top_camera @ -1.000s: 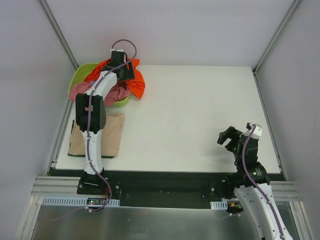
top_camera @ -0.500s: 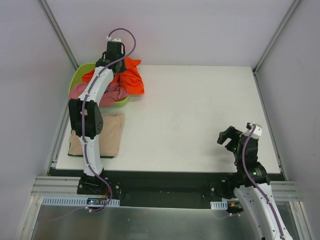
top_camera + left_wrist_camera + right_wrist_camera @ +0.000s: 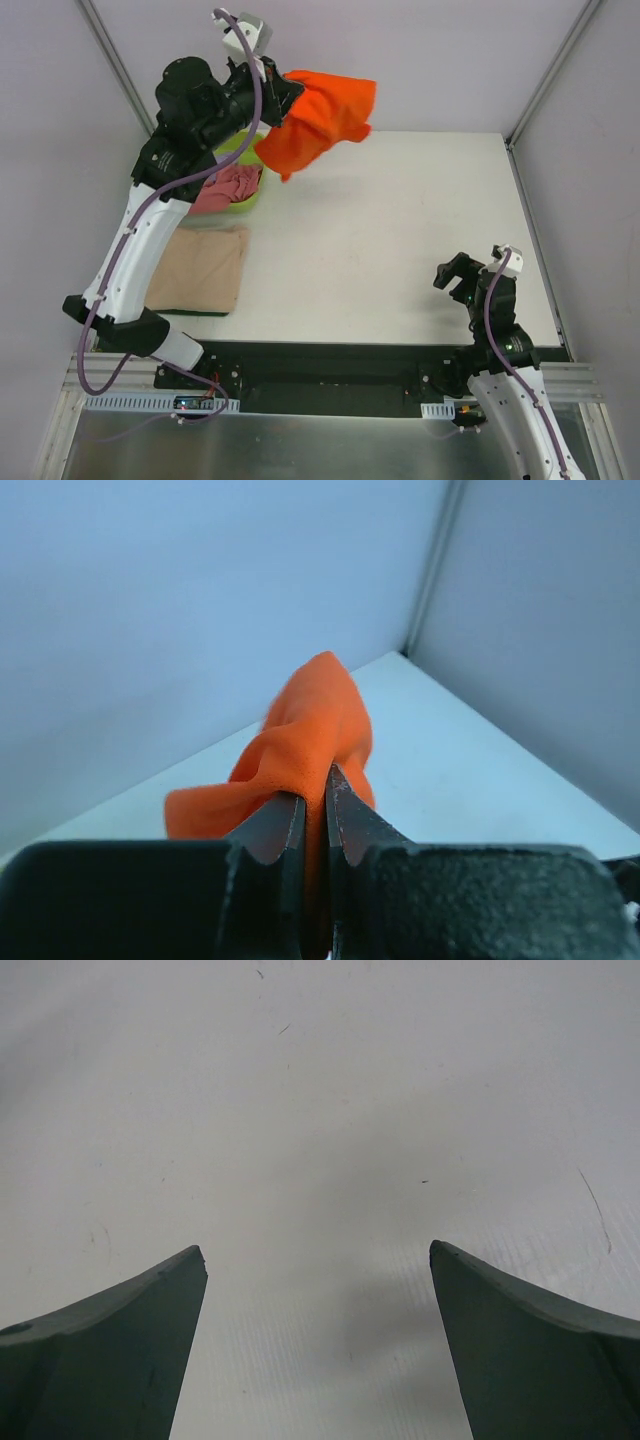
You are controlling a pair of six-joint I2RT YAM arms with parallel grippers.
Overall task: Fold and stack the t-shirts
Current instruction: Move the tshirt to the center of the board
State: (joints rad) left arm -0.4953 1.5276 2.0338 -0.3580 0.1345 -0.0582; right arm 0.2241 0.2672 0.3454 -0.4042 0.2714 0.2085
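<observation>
My left gripper (image 3: pixel 283 97) is shut on the bright orange t-shirt (image 3: pixel 325 117) and holds it high above the table's far left; in the left wrist view the orange cloth (image 3: pixel 300 750) is pinched between the jaws of the left gripper (image 3: pixel 314 790). The tan t-shirt (image 3: pixel 203 268) lies folded at the near left of the table. The dusty pink t-shirt (image 3: pixel 228 187) lies bunched in the lime-green tub (image 3: pixel 250 200). The lavender t-shirt shows a little in the tub. My right gripper (image 3: pixel 455 275) is open and empty over bare table at the near right; its open jaws (image 3: pixel 318 1250) show in the right wrist view.
The white table top (image 3: pixel 400 220) spreads between the two arms. Grey walls with metal corner posts (image 3: pixel 545 80) close in the back and sides. The left arm's forearm reaches high over the tub.
My left arm has risen and swung right, lifting the orange t-shirt out of the tub into the air. The right arm has not moved.
</observation>
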